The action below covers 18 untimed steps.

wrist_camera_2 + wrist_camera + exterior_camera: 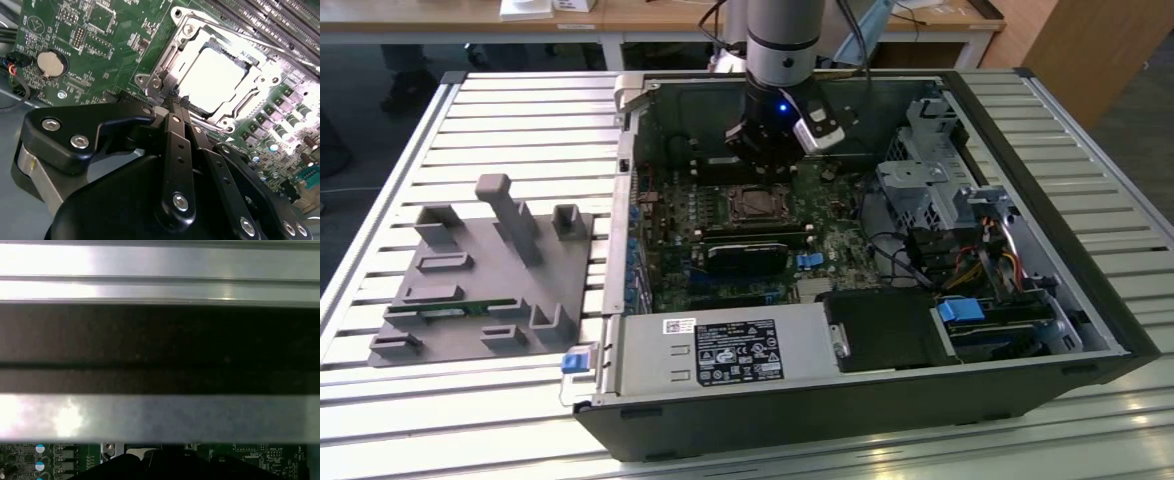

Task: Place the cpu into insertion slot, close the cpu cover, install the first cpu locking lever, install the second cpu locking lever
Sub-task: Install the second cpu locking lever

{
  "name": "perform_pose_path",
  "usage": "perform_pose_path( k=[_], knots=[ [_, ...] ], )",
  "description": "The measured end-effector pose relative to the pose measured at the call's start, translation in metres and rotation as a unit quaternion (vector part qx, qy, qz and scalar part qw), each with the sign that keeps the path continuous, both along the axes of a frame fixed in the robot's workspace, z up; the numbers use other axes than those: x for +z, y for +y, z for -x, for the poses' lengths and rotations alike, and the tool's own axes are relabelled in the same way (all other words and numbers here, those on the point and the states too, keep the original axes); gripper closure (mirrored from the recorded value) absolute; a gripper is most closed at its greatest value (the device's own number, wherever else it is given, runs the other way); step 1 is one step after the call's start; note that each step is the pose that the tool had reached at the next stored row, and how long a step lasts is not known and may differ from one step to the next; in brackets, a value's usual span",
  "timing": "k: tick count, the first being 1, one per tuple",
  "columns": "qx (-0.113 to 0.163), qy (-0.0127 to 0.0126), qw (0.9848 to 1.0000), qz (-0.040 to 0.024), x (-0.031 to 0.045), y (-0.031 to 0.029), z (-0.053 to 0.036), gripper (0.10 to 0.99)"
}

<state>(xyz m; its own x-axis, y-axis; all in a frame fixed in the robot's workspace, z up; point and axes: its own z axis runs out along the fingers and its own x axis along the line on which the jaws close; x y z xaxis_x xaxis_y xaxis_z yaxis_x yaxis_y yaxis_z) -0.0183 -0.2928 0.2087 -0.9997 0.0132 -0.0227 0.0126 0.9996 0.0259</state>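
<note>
Our jaws are pinched together, empty, at the cpu cover [172, 75] edge. The cpu [215, 80] sits inside. The cover looks thin, stiff and springy; we'd push its rim.

Shiny metal cpu cover [170, 75]

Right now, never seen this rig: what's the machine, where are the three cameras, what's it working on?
One robot arm reaches into an open computer case that lies on a slatted metal table. The exterior view looks down on the whole scene. Both wrist views ride on the arm. In the second wrist view the end effector, fingers together, holds nothing and sits at the edge of the insertion slot; the cpu already lies inside, under the cpu cover. A grey fixture lies beside the case.
</note>
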Motion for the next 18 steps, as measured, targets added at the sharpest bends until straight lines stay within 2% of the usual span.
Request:
perform_pose_path(
  k=[7, 9, 14, 16, 18],
  knots=[
    [0.000, 0.0001, 1.0000, 0.0001, 0.0017, -0.0043, 0.0000, 0.969],
    [0.000, -0.0001, 1.0000, -0.0001, 0.0080, -0.0044, 0.0000, 0.969],
    [0.000, 0.0000, 1.0000, 0.0000, 0.0300, -0.0044, 0.0000, 0.969],
    [0.000, -0.0001, 1.0000, -0.0002, 0.0314, -0.0058, 0.0000, 0.969],
    [0.000, 0.0000, 1.0000, -0.0003, 0.0315, -0.0108, 0.0000, 0.969]
  ],
)
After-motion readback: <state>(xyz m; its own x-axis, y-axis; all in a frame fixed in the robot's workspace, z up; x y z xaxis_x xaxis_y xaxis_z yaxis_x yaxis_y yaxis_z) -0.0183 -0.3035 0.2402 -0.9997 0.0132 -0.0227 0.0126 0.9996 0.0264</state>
